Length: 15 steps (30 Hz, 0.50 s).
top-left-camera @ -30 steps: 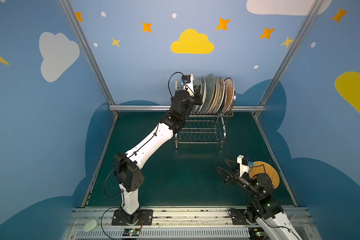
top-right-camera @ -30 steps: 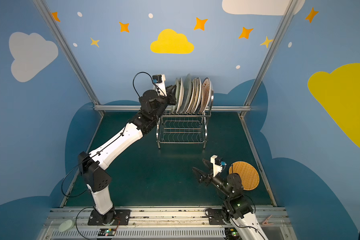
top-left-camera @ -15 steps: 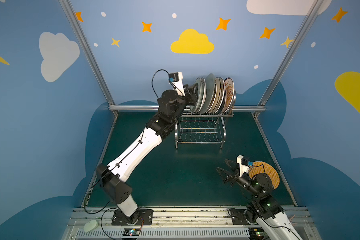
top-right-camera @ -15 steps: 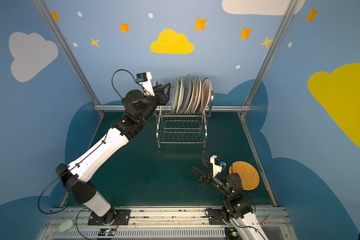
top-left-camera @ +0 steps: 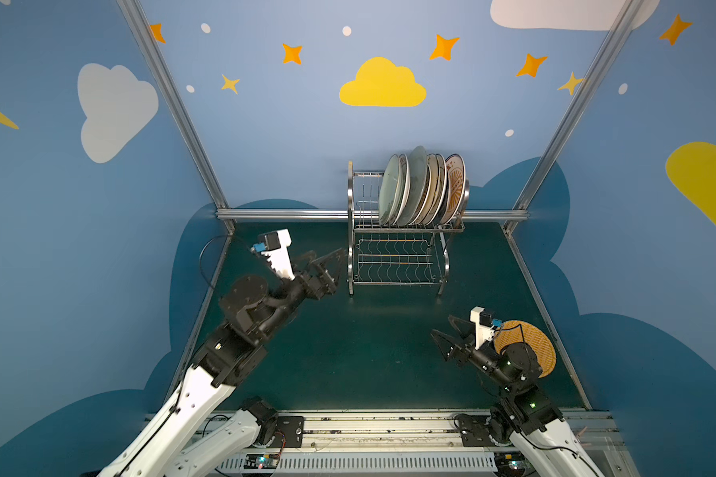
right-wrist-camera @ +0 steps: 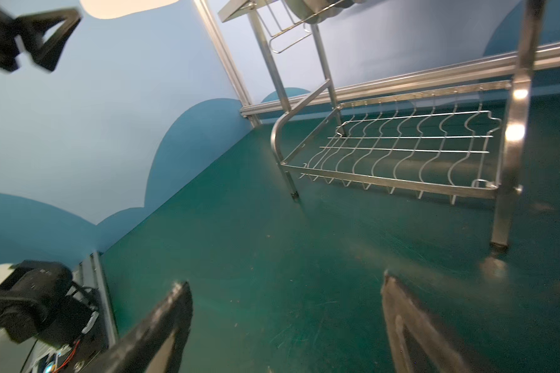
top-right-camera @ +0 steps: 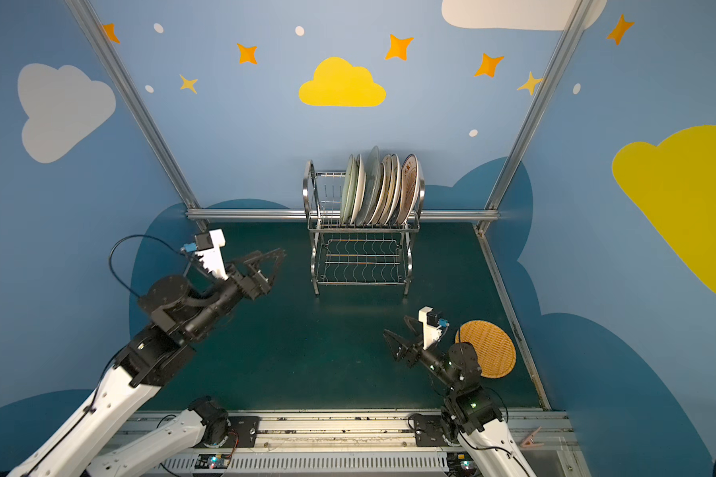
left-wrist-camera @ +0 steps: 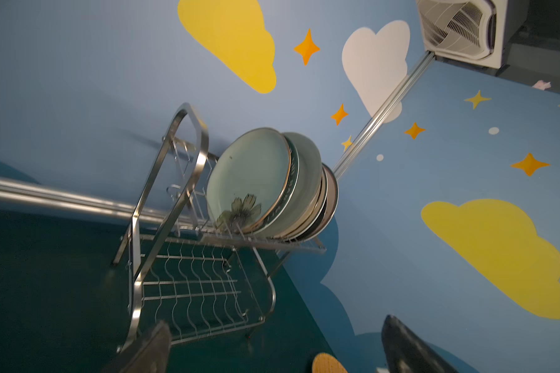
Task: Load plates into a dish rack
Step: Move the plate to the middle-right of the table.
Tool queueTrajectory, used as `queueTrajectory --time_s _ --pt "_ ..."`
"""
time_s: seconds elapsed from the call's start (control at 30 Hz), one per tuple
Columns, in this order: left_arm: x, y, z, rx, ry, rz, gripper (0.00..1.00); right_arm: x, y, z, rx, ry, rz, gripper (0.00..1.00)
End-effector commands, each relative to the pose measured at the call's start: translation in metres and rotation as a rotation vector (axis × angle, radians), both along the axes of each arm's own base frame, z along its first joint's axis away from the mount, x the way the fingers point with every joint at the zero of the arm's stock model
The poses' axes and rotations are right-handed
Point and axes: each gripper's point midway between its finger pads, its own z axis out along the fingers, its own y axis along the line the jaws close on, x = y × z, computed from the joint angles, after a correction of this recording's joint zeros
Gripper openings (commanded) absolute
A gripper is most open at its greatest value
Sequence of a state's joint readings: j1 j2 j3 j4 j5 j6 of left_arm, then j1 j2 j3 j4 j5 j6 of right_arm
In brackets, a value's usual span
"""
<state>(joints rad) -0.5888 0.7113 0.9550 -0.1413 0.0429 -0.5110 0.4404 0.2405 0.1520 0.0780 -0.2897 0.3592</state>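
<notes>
At five o'clock on the counter [top-left-camera: 368,363], the right fingers [right-wrist-camera: 162,329] hang spread and empty. The orange woven-look plate [top-right-camera: 488,351] lies flat just beside that arm, the only plate seen outside the rack. At nine o'clock the left fingers [left-wrist-camera: 401,347] are splayed, grasping nothing, near the dish rack [top-left-camera: 350,231]. At twelve o'clock its upper tier carries a tight row of upright plates [top-left-camera: 414,190]; the lower shelf [right-wrist-camera: 385,184] is bare. I judge the loading nearly finished, with one plate left.
</notes>
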Motion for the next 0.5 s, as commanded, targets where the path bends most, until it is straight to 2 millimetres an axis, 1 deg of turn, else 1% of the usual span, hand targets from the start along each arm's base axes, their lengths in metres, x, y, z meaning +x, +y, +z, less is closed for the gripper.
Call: queueTrajectory --time_s 0.0,0.03,0.1,0.17,0.23,0.27,0.3,0.37,0.43,0.47 --pt "-0.024 0.006 -0.056 0.091 0.122 -0.050 1.00 0.015 -0.027 0.021 0.002 0.029 -0.191 0.90" --pt "-0.031 0.009 -0.067 0.107 0.129 -0.060 1.00 0.018 -0.038 0.020 -0.012 0.065 -0.258 0.89" --pt "-0.045 0.017 -0.092 0.142 0.150 -0.068 1.00 0.022 -0.060 0.018 -0.051 0.134 -0.383 0.93" --pt "-0.057 0.024 -0.111 0.170 0.164 -0.071 1.00 0.023 -0.071 0.019 -0.062 0.191 -0.445 0.93" --pt "-0.065 0.032 -0.128 0.187 0.184 -0.064 1.00 0.025 -0.072 0.020 -0.060 0.235 -0.458 0.93" --pt "-0.069 0.035 -0.135 0.191 0.189 -0.063 1.00 0.027 -0.076 0.016 -0.067 0.275 -0.491 0.93" --pt "-0.072 0.037 -0.141 0.192 0.192 -0.060 1.00 0.029 -0.084 0.008 -0.086 0.329 -0.540 0.93" --pt "-0.075 0.038 -0.150 0.174 0.204 -0.062 1.00 0.034 -0.100 0.001 -0.126 0.412 -0.633 0.93" --pt "-0.078 0.037 -0.151 0.149 0.207 -0.075 1.00 0.036 -0.120 -0.012 -0.168 0.509 -0.744 0.93" --pt "-0.080 0.037 -0.149 0.135 0.209 -0.079 1.00 0.036 -0.134 -0.018 -0.180 0.555 -0.819 0.93"
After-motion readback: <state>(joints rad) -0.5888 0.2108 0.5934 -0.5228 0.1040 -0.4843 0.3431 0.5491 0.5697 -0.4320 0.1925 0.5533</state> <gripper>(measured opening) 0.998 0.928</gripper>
